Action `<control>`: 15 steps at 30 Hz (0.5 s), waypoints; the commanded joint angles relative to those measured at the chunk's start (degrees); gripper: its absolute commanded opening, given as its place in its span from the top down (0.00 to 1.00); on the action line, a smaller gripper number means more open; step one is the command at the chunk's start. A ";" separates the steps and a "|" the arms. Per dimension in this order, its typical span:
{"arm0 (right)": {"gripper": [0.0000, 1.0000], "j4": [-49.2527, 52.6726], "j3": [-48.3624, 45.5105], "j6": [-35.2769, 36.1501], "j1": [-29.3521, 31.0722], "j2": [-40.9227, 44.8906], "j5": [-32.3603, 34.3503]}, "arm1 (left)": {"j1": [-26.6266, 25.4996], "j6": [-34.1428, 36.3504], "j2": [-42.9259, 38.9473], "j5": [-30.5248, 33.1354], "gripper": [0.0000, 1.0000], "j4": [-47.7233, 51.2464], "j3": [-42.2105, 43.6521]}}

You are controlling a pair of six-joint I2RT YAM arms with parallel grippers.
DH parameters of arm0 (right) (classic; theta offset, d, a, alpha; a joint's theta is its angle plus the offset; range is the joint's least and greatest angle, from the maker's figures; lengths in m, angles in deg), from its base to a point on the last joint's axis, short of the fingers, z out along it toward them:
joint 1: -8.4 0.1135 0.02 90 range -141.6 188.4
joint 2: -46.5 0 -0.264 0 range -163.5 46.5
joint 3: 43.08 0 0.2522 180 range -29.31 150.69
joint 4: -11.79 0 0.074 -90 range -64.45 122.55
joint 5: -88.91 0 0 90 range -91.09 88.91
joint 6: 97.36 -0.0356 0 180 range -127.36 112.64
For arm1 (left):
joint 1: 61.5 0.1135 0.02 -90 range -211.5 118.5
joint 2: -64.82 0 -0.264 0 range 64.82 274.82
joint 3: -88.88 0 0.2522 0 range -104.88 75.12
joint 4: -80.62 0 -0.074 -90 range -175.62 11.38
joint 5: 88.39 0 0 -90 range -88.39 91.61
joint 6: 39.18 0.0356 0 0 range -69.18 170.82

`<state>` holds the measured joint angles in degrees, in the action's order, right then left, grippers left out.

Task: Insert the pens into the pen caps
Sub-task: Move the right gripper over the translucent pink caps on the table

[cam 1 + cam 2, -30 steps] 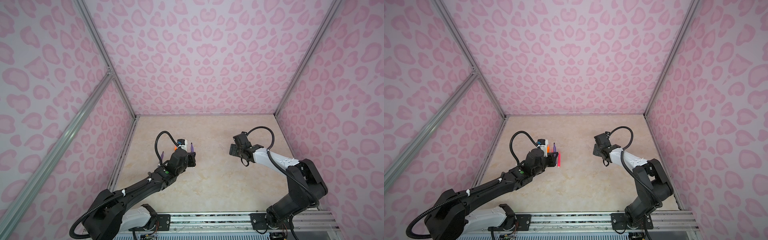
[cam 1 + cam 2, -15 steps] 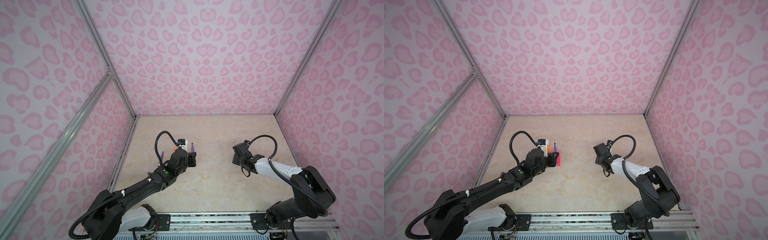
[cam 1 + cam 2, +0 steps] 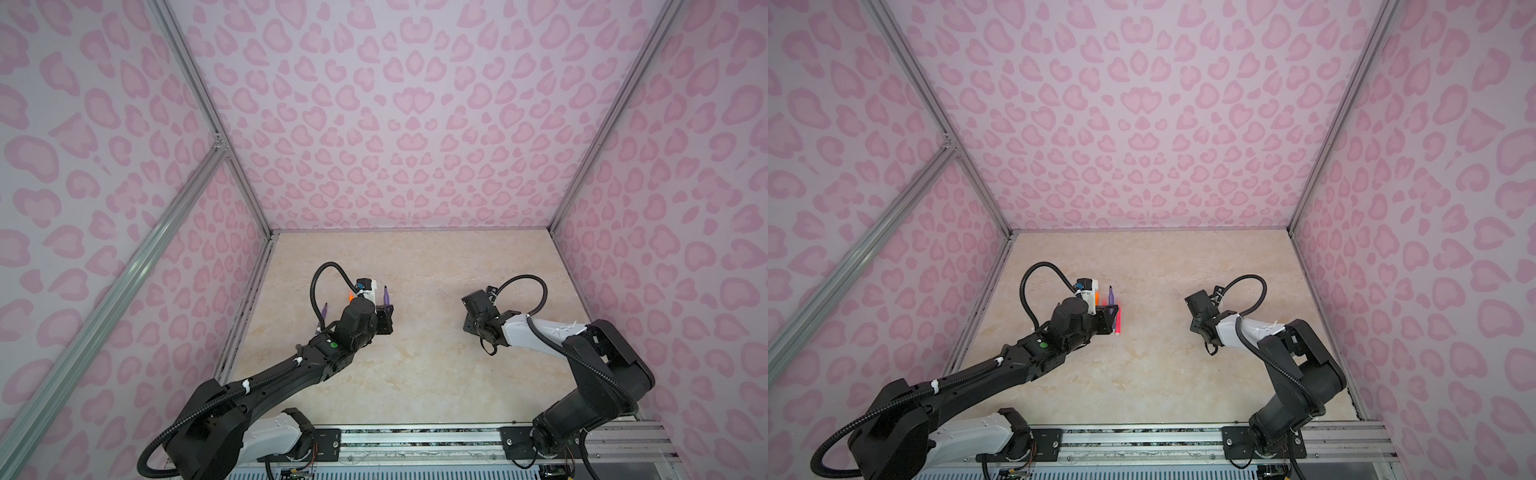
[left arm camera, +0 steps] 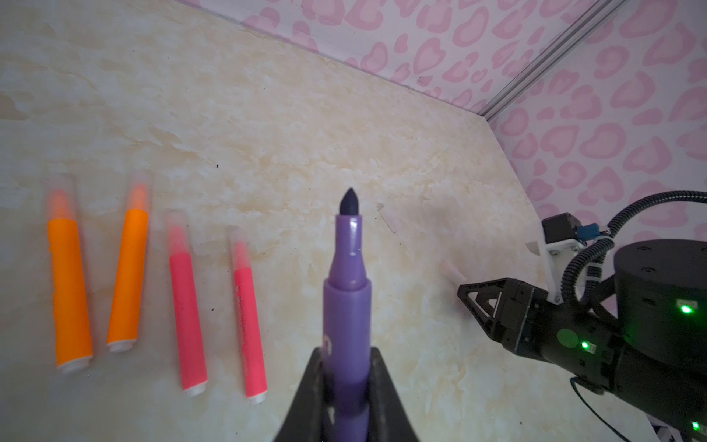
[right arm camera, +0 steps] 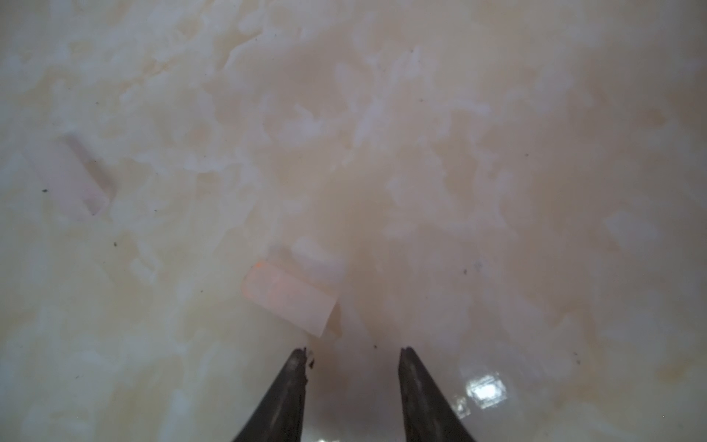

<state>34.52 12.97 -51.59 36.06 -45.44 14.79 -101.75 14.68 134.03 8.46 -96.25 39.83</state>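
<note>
In both top views the left arm (image 3: 291,370) reaches long and low from the near edge of the tabletop (image 3: 415,374) out toward the left middle. Its jaws are clenched on a purple pen (image 3: 386,297), and the pen's dark tip points at the far edge. The right arm (image 3: 552,332) comes from the near right corner, bends at the elbow and tips its jaws down at the tabletop. There is lots of open room between the two arms. A second purple pen (image 3: 324,312) lies close to the left edge, partly hidden behind the left arm. In a top view one of the pink-red pens (image 3: 1118,322) peeks out just beside the left jaws. In the left wrist view the purple pen sits tight between the two black jaws with its tip bare. Next to it four pens lie side by side on the tabletop, two orange pens (image 4: 69,291) and the two pink-red pens, each with a see-through cap over its tip. On the other side the right jaws hang low, near a loose clear cap (image 4: 452,272). In the right wrist view the right jaws stand apart, released, with nothing between them. The loose clear cap (image 5: 289,298) lies flat just beside one jaw tip. A second clear cap (image 5: 72,176) lies well apart from it.
</note>
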 commanded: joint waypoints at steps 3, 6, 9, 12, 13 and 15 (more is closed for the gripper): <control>0.61 0.32 0.35 -0.42 -0.59 -0.59 2.69 | -0.08 0.12 -0.25 0.29 0.97 -0.97 -0.76; 0.61 -0.01 0.25 -0.51 -0.86 -0.96 2.87 | -0.04 0.06 -0.30 0.70 0.97 -1.09 -0.61; 0.62 0.30 0.91 -0.18 -1.43 -1.46 3.18 | -0.05 0.19 -0.04 0.88 0.97 -0.94 -0.77; 0.62 -0.25 1.29 0.19 -1.98 -1.64 3.28 | -0.06 0.36 -0.04 1.24 0.97 -0.85 -0.79; 0.62 -0.27 1.56 0.28 -2.16 -1.75 3.28 | -0.05 0.37 -0.12 1.32 0.97 -0.86 -0.72; 0.63 -0.16 2.00 0.49 -2.51 -2.11 3.36 | 0.00 0.37 -0.13 1.33 0.97 -0.83 -0.78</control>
<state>34.48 14.54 -51.48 33.76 -46.99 16.71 -101.79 14.71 134.01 9.03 -96.25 39.72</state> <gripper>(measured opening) 0.377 0.171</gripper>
